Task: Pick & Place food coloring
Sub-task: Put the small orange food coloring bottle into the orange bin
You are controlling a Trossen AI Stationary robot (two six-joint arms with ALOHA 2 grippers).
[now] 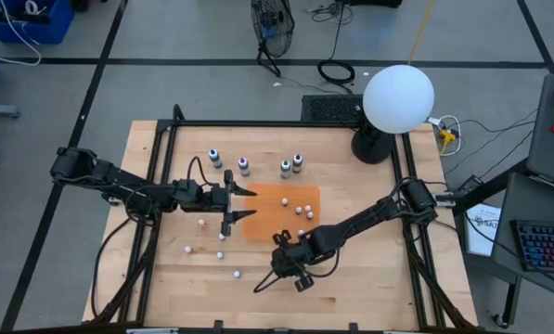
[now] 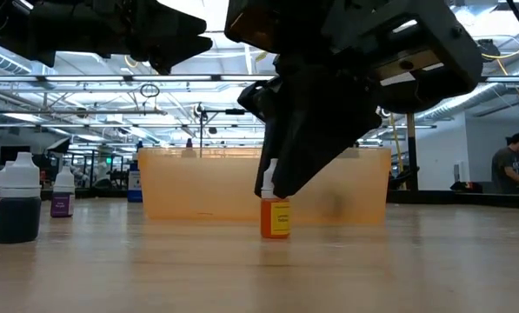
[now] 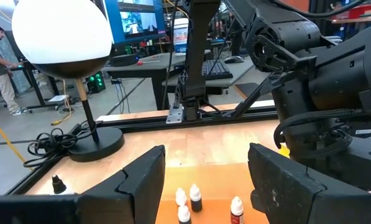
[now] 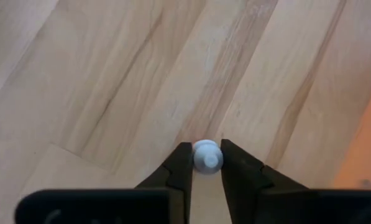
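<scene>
Four small dark food coloring bottles [image 1: 244, 165] with pale caps stand upright in a row at the table's far side. The low view shows a black bottle [image 2: 16, 204] and a purple bottle nearer, left of the tray. An orange tray [image 1: 258, 223] lies mid-table. My right gripper [image 1: 281, 243] is at the tray's near edge, shut on a small orange bottle [image 2: 276, 219]. My left gripper [image 1: 235, 204] hovers open above the tray's left end, touching nothing. In the left wrist view more small white-capped bottles [image 3: 196, 199] stand in the tray. My right gripper [image 4: 206, 158] pinches the orange bottle's white cap [image 4: 206, 154] between its two fingertips [image 4: 181, 163], coming from above and pointing down. The bottle is upright, and its base [image 2: 276, 235] appears to rest on the table just in front of the tray [image 2: 198, 187].
A lamp with a white globe [image 1: 397, 97] stands on a black base [image 1: 374, 147] at the far right corner. Small white-capped things [image 1: 237, 274] lie scattered on the wood near the tray's left and near sides. Black frame rails [image 1: 156, 167] run along the table's edges.
</scene>
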